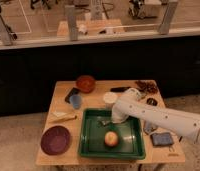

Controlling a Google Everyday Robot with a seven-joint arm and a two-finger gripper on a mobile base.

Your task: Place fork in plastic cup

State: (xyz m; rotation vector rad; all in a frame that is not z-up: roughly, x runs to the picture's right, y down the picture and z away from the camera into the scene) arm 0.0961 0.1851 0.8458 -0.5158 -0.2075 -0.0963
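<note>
The gripper [109, 120] is down in the green tray [93, 150], right at what looks like the fork [102, 122] — whether it has hold, I cannot tell. The blue cup [76, 101] stands outside the tray, well apart — lift, carry and drop all remain.

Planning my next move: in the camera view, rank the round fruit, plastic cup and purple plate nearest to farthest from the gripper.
The gripper sits over the green tray's upper middle part.
1. round fruit: in the tray, just below it.
2. plastic cup: outside the tray, up and left.
3. purple plate: farthest left, at the front.
</note>
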